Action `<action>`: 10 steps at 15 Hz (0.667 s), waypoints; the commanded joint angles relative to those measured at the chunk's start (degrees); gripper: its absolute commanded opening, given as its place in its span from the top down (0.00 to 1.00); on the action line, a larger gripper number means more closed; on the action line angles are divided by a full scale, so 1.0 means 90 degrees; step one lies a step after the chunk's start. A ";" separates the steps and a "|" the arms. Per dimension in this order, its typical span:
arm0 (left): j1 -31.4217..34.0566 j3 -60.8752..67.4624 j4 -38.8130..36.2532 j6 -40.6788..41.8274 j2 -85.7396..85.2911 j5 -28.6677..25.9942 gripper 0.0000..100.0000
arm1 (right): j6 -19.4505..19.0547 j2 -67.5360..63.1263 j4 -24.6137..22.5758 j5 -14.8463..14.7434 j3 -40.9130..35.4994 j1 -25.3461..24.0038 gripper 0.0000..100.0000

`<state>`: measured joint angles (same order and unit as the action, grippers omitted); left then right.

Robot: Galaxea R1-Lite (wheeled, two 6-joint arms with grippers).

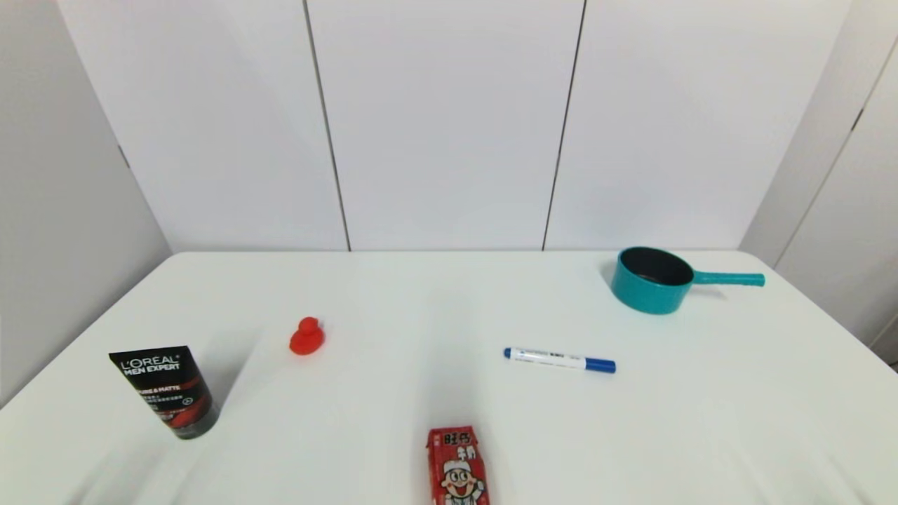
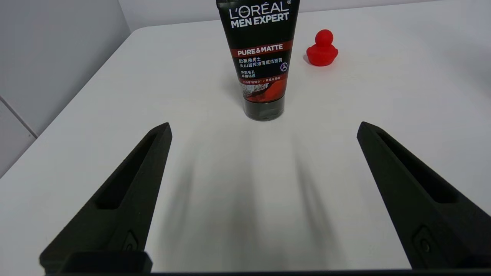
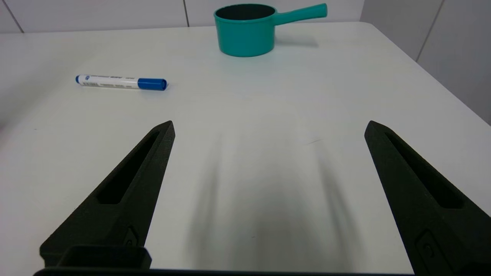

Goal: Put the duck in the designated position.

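Note:
The small red duck (image 1: 306, 337) sits upright on the white table, left of centre; the left wrist view shows the duck (image 2: 322, 49) beyond a black tube. My left gripper (image 2: 264, 128) hangs open over the near left part of the table, well short of the duck, with nothing between its fingers. My right gripper (image 3: 268, 126) is open too, over the near right part of the table. Neither arm shows in the head view.
A black L'Oreal tube (image 1: 167, 390) stands cap-down at the near left, between my left gripper and the duck. A teal pot (image 1: 652, 280) with a handle stands far right. A blue-capped marker (image 1: 559, 360) lies mid-right. A red milk carton (image 1: 457, 467) lies at the front edge.

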<state>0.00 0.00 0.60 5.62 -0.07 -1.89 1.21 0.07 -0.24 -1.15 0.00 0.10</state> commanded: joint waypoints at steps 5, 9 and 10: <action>0.0000 0.0000 0.0002 0.0001 0.0008 0.0005 0.00 | 0.0003 -0.0008 -0.0002 0.0000 0.0000 -0.0001 0.00; 0.0000 0.0000 0.0002 0.0001 0.0008 -0.0005 0.00 | 0.0003 -0.0008 -0.0002 0.0000 0.0000 -0.0001 0.00; 0.0000 0.0000 0.0002 0.0001 0.0008 -0.0005 0.00 | 0.0003 -0.0008 -0.0002 0.0000 0.0000 -0.0001 0.00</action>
<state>0.00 0.00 0.62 5.62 -0.07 -1.90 1.21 0.07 -0.24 -1.12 0.00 0.10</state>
